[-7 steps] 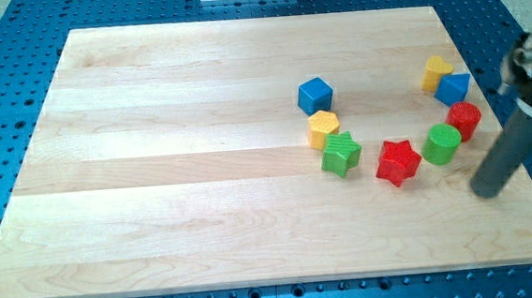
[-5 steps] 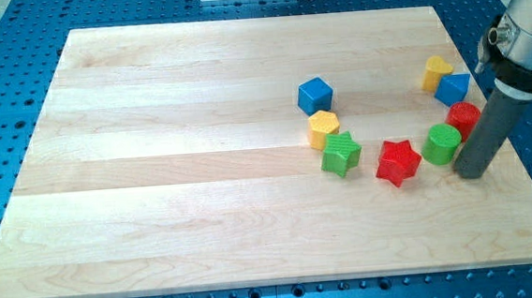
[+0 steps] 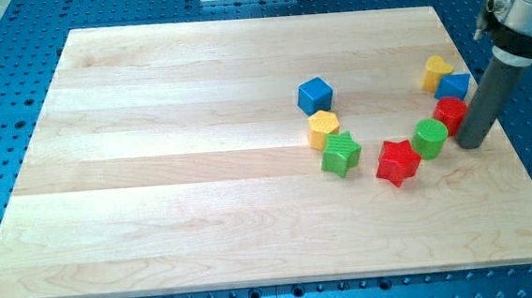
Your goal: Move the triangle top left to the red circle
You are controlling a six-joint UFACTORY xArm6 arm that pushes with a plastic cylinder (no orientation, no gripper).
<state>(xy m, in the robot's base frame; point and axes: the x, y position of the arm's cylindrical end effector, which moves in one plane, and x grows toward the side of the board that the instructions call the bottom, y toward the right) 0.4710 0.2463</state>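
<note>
Resting on the wooden board (image 3: 199,125) at its right side, my tip (image 3: 473,142) sits just to the right of the red cylinder (image 3: 450,114), touching it or very nearly so. I have no claw on this arm, only the dark rod, so there is nothing to open or close. The red cylinder stands against the green cylinder (image 3: 429,138) on its near left, and the blue block (image 3: 453,86) lies just beyond it on the far side; I take that blue block for the triangle, though its shape is hard to make out. A yellow block (image 3: 436,71) touches the blue one on the far left. Further left lie a red star (image 3: 398,161), a green star (image 3: 340,153), a yellow hexagon (image 3: 323,127) and a blue cube (image 3: 315,95).
</note>
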